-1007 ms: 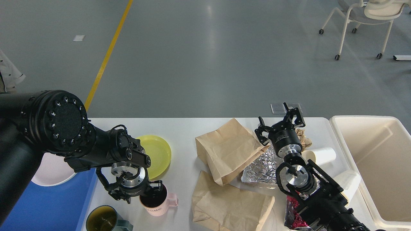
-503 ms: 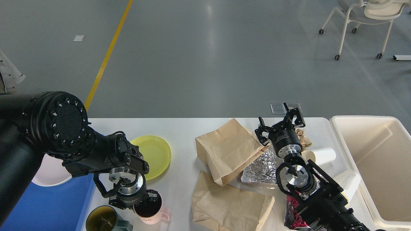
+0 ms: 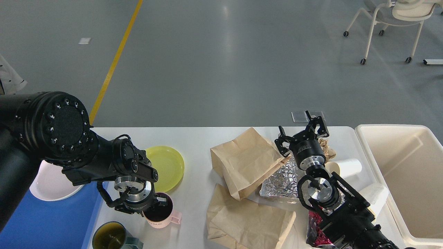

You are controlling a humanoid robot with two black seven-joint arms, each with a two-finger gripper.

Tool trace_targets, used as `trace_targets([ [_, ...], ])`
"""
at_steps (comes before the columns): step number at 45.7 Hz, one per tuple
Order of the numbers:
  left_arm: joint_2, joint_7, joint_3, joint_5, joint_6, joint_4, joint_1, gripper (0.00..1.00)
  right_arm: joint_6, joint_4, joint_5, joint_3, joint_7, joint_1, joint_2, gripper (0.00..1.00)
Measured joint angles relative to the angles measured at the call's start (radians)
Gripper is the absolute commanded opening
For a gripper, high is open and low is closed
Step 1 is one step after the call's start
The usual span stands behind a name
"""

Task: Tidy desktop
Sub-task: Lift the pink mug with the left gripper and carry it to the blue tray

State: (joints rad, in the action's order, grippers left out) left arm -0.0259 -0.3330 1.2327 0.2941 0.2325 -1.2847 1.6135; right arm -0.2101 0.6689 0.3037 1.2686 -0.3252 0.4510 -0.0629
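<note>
The white desktop [image 3: 197, 138] is cluttered across its width. My left gripper [image 3: 153, 206] is shut on the rim of a pink mug [image 3: 160, 216] near the front left, just below a yellow plate [image 3: 166, 167]. My right gripper [image 3: 301, 133] is open and empty, above the far edge of a brown paper bag [image 3: 245, 160] and next to crumpled brown paper [image 3: 327, 147]. Crumpled foil [image 3: 282, 181] lies under the right wrist.
A blue tray [image 3: 52, 221] at the left holds a white plate [image 3: 48, 185]. A green mug [image 3: 110, 237] stands at the front. A second paper bag [image 3: 249, 219], two white paper cups [image 3: 346, 167] [image 3: 375, 199], a red wrapper [image 3: 315, 231] and a cream bin [image 3: 408, 180] lie to the right.
My left gripper has closed on the pink mug. The right arm has not moved.
</note>
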Motion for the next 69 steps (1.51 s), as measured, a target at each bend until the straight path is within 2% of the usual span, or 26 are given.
trace_targets([
  [9, 0.077, -0.005, -0.003, -0.005, 0.008, -0.074, 0.131, 0.0, 0.0, 0.0, 0.0, 0.0, 0.0, 0.0, 0.0, 1.0],
  [22, 0.225, -0.07, 0.004, -0.069, 0.009, -0.085, 0.349, 0.0, 0.0, 0.002, 0.0, 0.0, 0.0, 0.0, 0.0, 1.0],
  [25, 0.282, -0.08, 0.0, -0.09, 0.035, -0.093, 0.417, 0.0, 0.0, 0.002, 0.0, 0.0, 0.0, 0.0, 0.0, 1.0],
  [29, 0.356, -0.108, 0.003, -0.094, 0.127, -0.106, 0.512, 0.0, 0.0, 0.001, 0.0, 0.0, 0.0, 0.0, 0.0, 1.0],
  [37, 0.539, -0.19, 0.014, -0.136, 0.456, -0.111, 0.733, 0.0, 0.0, 0.0, 0.0, 0.0, 0.0, 0.0, 0.0, 1.0],
  [43, 0.637, -0.208, 0.054, -0.219, 0.683, -0.11, 0.908, 0.0, 0.0, 0.0, 0.0, 0.0, 0.0, 0.0, 0.0, 1.0],
  [49, 0.666, -0.208, 0.122, -0.243, 0.724, -0.108, 1.008, 0.0, 0.0, 0.0, 0.0, 0.0, 0.0, 0.0, 0.0, 1.0],
  [57, 0.725, -0.209, 0.19, -0.273, 0.727, -0.108, 1.01, 0.0, 0.0, 0.0, 0.0, 0.0, 0.0, 0.0, 0.0, 1.0],
  [66, 0.863, -0.209, 0.221, -0.377, 0.727, -0.094, 0.848, 0.0, 0.0, 0.0, 0.0, 0.0, 0.0, 0.0, 0.0, 1.0],
  [69, 0.917, -0.209, 0.231, -0.386, 0.704, -0.092, 0.783, 0.0, 0.0, 0.0, 0.0, 0.0, 0.0, 0.0, 0.0, 1.0],
])
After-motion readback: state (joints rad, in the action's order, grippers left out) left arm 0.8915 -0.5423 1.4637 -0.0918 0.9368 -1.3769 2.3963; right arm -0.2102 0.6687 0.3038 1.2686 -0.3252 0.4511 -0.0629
